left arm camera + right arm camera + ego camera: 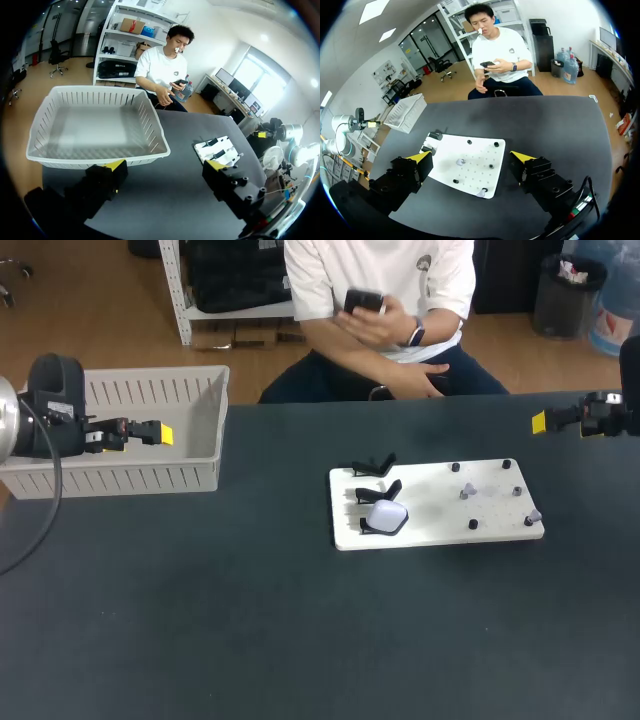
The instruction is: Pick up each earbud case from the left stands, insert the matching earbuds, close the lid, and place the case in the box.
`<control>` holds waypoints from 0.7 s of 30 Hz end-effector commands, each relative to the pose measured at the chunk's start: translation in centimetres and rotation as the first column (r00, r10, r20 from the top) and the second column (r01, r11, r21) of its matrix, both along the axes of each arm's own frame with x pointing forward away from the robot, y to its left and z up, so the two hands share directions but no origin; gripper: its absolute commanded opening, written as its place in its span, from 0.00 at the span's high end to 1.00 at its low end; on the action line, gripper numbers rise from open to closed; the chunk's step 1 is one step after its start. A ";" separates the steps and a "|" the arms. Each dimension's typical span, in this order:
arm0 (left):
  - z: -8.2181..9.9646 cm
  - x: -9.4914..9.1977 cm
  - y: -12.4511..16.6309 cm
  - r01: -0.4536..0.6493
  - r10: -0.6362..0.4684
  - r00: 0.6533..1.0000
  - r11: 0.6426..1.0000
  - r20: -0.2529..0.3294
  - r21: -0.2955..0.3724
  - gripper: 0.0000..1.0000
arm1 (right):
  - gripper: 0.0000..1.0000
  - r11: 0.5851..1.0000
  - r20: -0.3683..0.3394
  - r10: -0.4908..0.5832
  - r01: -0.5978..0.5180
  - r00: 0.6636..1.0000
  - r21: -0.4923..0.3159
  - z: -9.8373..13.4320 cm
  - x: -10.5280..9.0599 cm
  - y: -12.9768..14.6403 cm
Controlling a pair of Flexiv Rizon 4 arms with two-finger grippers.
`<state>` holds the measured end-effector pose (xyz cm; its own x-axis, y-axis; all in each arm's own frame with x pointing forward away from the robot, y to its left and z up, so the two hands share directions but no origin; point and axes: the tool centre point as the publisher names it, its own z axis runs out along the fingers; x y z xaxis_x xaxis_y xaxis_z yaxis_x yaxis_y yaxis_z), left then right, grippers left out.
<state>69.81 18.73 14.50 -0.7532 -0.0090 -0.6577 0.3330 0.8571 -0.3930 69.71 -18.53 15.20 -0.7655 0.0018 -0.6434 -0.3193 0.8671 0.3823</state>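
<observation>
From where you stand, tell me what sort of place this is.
Likely a robot test bench in a lab: a white fixture board with black stands and an earbud case, a slotted basket, and my left tool and right tool, both open.

The left tool (pixel 165 169) and the right tool (pixel 470 159) are each a pair of blocky matte-black fingers (pixel 540 177) with bright yellow wedge tips, and the blocks are dotted with round recessed screw holes. Behind the left tool sits a rounded black housing (pixel 55 390) against a silver-grey joint (pixel 5 420). A thin black cable (pixel 58 490) loops from it.
</observation>
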 end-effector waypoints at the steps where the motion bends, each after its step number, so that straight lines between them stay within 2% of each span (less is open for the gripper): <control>1: 0.3 0.1 -0.2 -0.005 0.006 1.000 1.000 -0.013 0.013 0.00 | 0.00 1.000 0.000 0.002 -0.002 1.000 0.000 -0.1 0.1 0.0; 17: 0.3 0.1 -0.2 -0.005 0.006 1.000 1.000 -0.013 0.013 0.00 | 0.00 1.000 0.000 0.002 -0.002 1.000 0.000 -0.1 0.1 0.0; 18: 0.6 0.0 -0.3 0.073 -0.072 0.996 0.997 0.058 -0.029 0.00 | 0.00 1.000 0.000 0.002 -0.002 1.000 0.000 -0.1 0.1 0.0; 19: 0.8 0.0 -0.4 0.116 -0.112 0.990 0.992 0.091 -0.043 0.00 | 0.00 1.000 0.000 0.002 -0.002 1.000 0.000 -0.1 0.1 0.0; 21: 1.2 -0.2 -0.8 0.260 -0.241 0.948 0.963 0.209 -0.069 0.00 | 0.00 1.000 0.000 0.002 -0.002 1.000 0.000 -0.1 0.1 0.0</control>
<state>69.74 17.64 15.44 -0.7311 0.0368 -0.6813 0.3843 0.8473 -0.3667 69.71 -18.51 15.20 -0.7655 0.0017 -0.6434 -0.3194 0.8671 0.3823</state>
